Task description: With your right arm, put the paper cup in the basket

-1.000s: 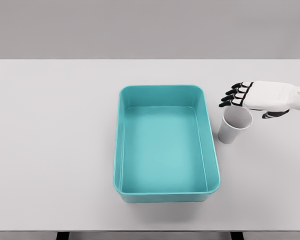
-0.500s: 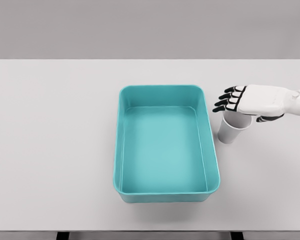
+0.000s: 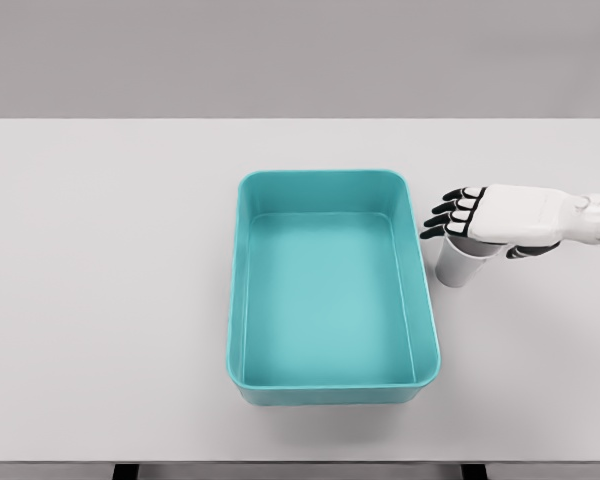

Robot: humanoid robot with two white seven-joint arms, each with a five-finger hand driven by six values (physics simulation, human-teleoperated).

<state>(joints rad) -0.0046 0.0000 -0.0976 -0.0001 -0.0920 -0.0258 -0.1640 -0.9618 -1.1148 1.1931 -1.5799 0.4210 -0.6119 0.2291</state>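
The paper cup stands upright on the white table, just beside the teal basket at its 3 o'clock. The right hand covers the cup's rim, fingers extended and slightly spread toward 9 o'clock; contact possibly made, grasp not discernible.

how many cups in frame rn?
1. The paper cup stands upright on the table, just right of the teal basket, with the right hand over its mouth. The basket interior is in full view and holds none.
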